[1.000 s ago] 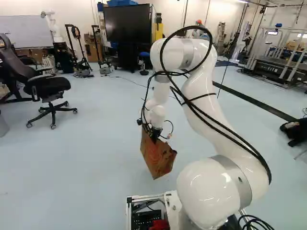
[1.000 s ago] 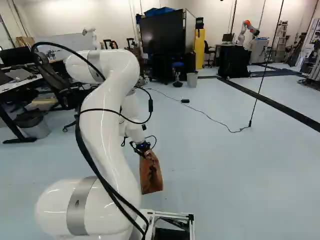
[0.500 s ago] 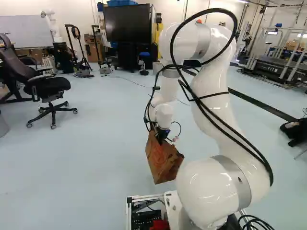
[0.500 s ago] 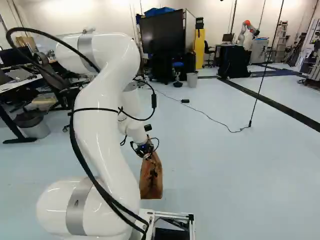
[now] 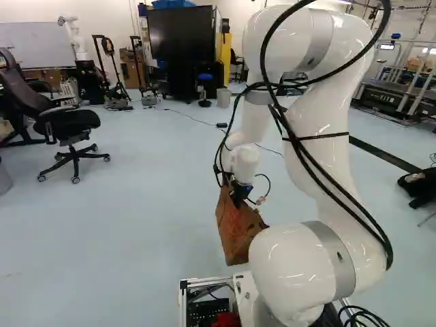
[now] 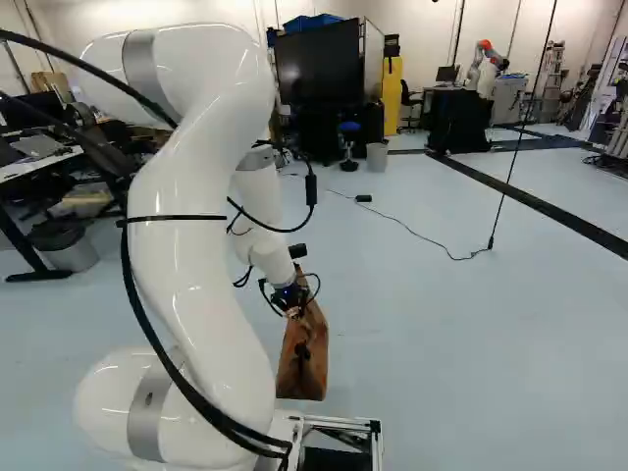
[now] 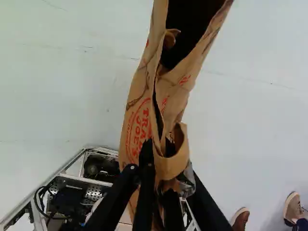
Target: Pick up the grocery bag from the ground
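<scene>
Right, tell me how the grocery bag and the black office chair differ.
The grocery bag is brown paper with red print; the office chair is black. The bag is held by the gripper, whereas the chair stands on the floor. The bag has a paper handle; the chair has a wheeled base.

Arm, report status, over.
Gripper shut on grocery bag. Bag hanging, mouth partly open. Person's shoes near base; advise watching those.
</scene>
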